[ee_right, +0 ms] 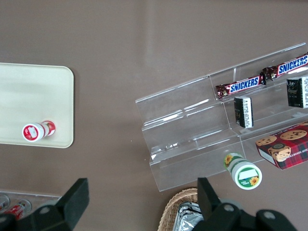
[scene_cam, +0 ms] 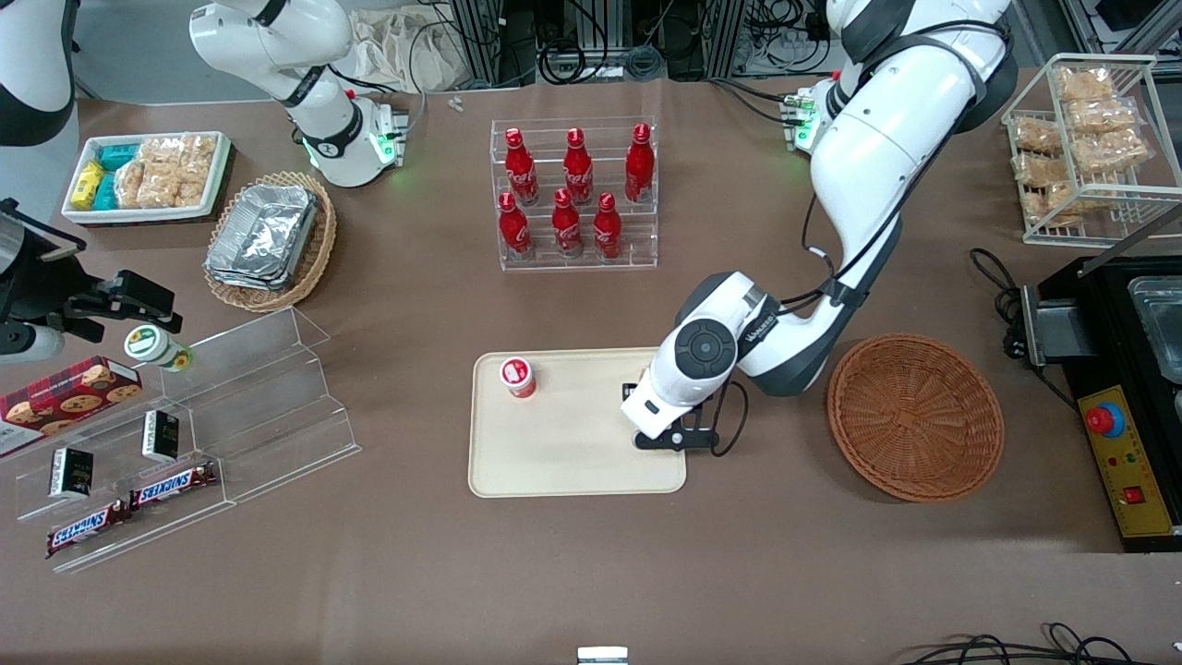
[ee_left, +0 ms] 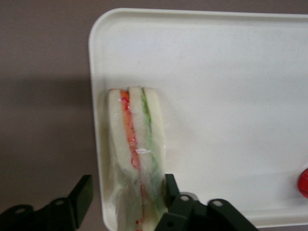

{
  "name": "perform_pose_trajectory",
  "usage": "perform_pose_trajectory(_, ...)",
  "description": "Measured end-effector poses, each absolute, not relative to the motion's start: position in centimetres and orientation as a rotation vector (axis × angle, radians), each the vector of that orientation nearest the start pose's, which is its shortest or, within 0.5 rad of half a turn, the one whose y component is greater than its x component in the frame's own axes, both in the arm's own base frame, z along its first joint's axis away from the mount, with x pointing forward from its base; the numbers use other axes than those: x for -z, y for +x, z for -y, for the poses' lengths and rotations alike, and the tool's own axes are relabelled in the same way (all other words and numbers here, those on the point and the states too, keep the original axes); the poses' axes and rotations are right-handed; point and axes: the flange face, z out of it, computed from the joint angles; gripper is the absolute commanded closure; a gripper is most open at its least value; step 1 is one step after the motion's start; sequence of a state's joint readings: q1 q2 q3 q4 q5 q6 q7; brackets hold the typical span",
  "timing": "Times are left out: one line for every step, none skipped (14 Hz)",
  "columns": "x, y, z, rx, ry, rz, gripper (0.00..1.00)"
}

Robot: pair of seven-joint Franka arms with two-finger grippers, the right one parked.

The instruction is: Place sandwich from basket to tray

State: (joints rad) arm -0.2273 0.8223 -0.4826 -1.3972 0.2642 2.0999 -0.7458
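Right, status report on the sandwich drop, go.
Left gripper open, over cream plastic tray, fingers straddling clear-wrapped triangular sandwich. Sandwich lies on tray. Reddish-brown wicker basket empty. Small red-capped bottle on tray, apart.

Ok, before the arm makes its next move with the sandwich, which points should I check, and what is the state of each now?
1. Sandwich over the tray, near its edge: ok.
2. End effector fingers apart, one each side of the sandwich: ok.
3. Sandwich fully resting on the tray: cannot tell.
4. Basket holds nothing: ok.
5. Red-capped container on the tray stands apart from the sandwich: ok.
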Motion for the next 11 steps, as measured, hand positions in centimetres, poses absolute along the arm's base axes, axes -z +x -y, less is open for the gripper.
perform_pose_trajectory(-26.5,60.4,40.1,-0.184,-3.195,0.054,0.01)
perform_pose_trajectory(-28.7,60.5,39.7,-0.186,-3.177,0.06,0.01)
perform_pose_trajectory(-31.5,60.4,39.1,-0.181,-3.151,0.057,0.01)
perform_pose_trajectory(-34.5,60.0,38.5,-0.18,-3.119,0.045,0.01)
perform_pose_trajectory(-37.2,59.6,37.5,-0.182,-3.088,0.029,0.01)
perform_pose_trajectory(-39.7,59.5,36.0,-0.182,-3.063,0.016,0.01)
perform_pose_trajectory(-41.9,59.7,34.0,-0.179,-3.047,0.007,0.01)
perform_pose_trajectory(-43.9,60.1,31.8,-0.177,-3.035,0.004,0.01)
perform_pose_trajectory(-45.7,60.4,29.5,-0.177,-3.025,0.004,0.01)
perform_pose_trajectory(-47.5,60.6,27.4,-0.172,-3.017,-0.001,0.01)
perform_pose_trajectory(-49.1,60.7,25.5,-0.16,-3.012,-0.018,0.01)
